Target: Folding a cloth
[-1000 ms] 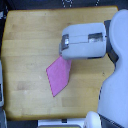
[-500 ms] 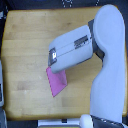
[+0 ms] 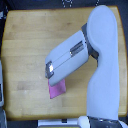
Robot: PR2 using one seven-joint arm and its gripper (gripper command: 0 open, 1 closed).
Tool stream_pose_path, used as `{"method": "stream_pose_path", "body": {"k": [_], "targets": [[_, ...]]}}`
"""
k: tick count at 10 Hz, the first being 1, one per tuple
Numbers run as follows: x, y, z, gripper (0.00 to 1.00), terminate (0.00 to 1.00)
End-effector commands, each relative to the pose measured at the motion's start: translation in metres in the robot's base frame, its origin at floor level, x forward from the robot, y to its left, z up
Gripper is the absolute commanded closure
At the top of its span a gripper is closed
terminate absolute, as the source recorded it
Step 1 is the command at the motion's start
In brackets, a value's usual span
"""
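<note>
- Since half a second ago, the arm (image 3: 75, 50) has swung further across the wooden table (image 3: 25, 40) toward the exterior view's left, and now covers more of the cloth than it did.
- One second ago the cloth lay mostly exposed as a four-sided sheet; now only its lower portion shows.
- Cloth (image 3: 57, 89): pink-magenta, flat on the table, below the middle of the tabletop. Its upper part is hidden under the forearm's end.
- Gripper (image 3: 50, 70): at the arm's tip, directly over the cloth's upper edge. From this overhead angle the grey housing masks the fingers; whether they are apart, together or clamped on the fabric cannot be told.
- Contact between the gripper and cloth cannot be confirmed; the two overlap in view.
- Arm runs diagonally from the white shoulder column (image 3: 105, 70) on the exterior view's right down to the tip near the table's centre.
- Table surface around the cloth shows bare wood grain.
</note>
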Motion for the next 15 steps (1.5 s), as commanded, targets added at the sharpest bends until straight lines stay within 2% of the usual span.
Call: {"method": "stream_pose_path", "body": {"k": [1, 7, 8, 15], "targets": [[-0.004, 0.016, -0.017, 1.0, 0.0], [0.005, 0.025, -0.023, 1.0, 0.0], [0.004, 0.024, -0.023, 0.0, 0.0], [-0.007, 0.021, -0.023, 0.0, 0.0]]}}
